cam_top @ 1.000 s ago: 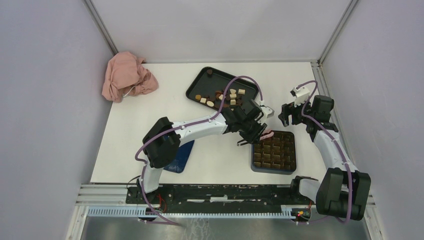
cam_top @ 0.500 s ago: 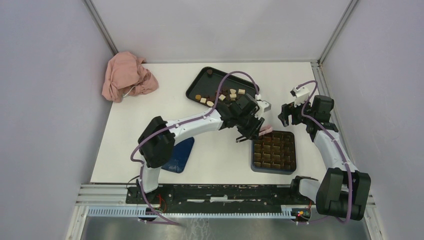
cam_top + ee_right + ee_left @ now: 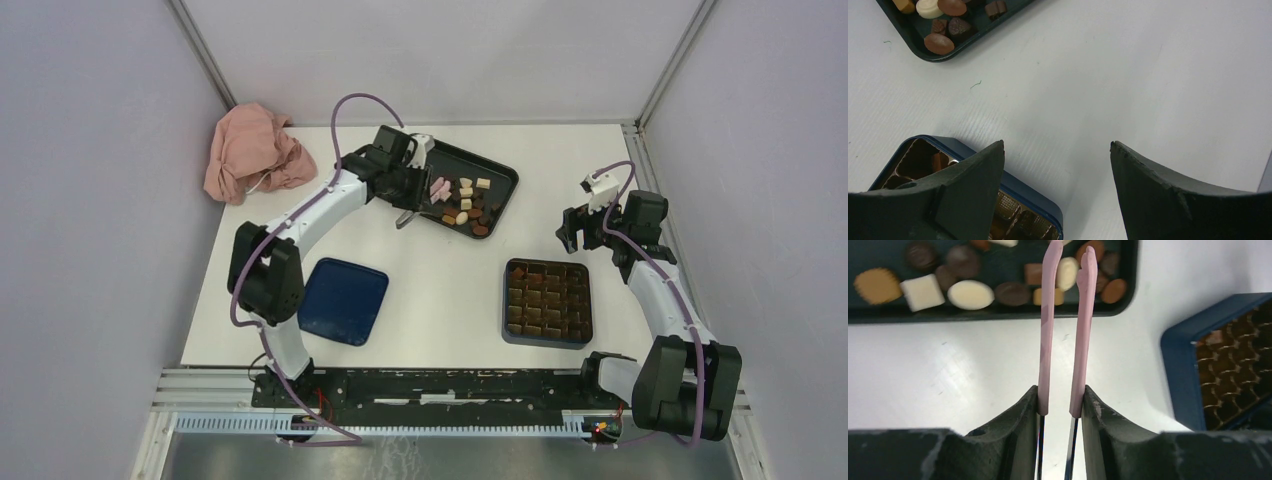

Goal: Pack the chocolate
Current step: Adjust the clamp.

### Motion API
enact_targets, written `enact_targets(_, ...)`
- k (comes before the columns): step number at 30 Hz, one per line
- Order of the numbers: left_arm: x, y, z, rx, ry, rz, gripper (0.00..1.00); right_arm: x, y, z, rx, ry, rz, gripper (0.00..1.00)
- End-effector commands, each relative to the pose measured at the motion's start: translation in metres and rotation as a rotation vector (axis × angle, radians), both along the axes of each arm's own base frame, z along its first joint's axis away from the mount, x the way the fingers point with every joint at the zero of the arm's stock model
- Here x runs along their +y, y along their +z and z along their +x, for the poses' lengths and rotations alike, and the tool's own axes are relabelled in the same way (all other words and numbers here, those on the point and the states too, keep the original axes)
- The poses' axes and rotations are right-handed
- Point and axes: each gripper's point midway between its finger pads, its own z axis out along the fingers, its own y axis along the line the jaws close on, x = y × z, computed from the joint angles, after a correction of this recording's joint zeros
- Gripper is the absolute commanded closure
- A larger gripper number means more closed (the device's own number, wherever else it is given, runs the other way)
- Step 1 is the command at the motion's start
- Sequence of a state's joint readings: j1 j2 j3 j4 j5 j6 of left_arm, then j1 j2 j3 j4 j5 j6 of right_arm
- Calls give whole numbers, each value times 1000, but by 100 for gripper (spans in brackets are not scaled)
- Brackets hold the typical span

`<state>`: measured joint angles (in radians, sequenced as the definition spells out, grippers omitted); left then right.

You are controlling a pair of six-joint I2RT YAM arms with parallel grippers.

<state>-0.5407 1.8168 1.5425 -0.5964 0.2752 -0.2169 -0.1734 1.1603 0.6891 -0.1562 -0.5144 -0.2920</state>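
The chocolate [image 3: 466, 202] lies as several dark, tan and cream pieces on a black tray [image 3: 443, 154] at the back. My left gripper [image 3: 418, 190] is shut on pink tongs [image 3: 438, 186]. In the left wrist view the tongs [image 3: 1046, 330] reach over the tray's near rim [image 3: 948, 315], tips slightly apart and empty, beside a cream oval piece [image 3: 1067, 272]. The dark blue box [image 3: 507, 300] with a brown grid stands front right. My right gripper [image 3: 585, 228] hangs open beyond the box, and its wrist view shows a box corner [image 3: 960, 146] with one brown piece [image 3: 938, 161] in a cell.
A blue lid [image 3: 343, 300] lies flat at the front left. A crumpled pink cloth [image 3: 255, 150] sits in the back left corner. Grey walls close in the table on three sides.
My left arm has swung from above the box's back left corner to the tray, carrying the tongs. The right arm has not moved.
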Motion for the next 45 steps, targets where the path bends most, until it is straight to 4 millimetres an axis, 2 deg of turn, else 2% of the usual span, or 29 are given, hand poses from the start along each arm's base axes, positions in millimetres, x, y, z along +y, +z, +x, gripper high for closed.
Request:
enact_targets(1,44,-4,14,-7,28,145,60,-1,20,8,-61,4,-3,17)
enact_targets(6,67,-18,38,21,61,213,59,-1,20,8,-61,4,-3,17)
enact_targets(12,69,-29,60,46,52,240,59,-1,19,8,-60,5,-4,17)
enact_targets(19,66,-42,71,85,36,248,58,-1,19,8,-58,7,-2,17)
enact_targets(27,65,-54,75,110,25,258,56,0,19,8,-58,9,0,17)
enact_targets(34,64,-61,71,144,9,258,52,1,18,8,-56,12,2,17)
enact_targets(45,61,-67,64,183,-8,243,52,1,18,8,-56,13,3,17)
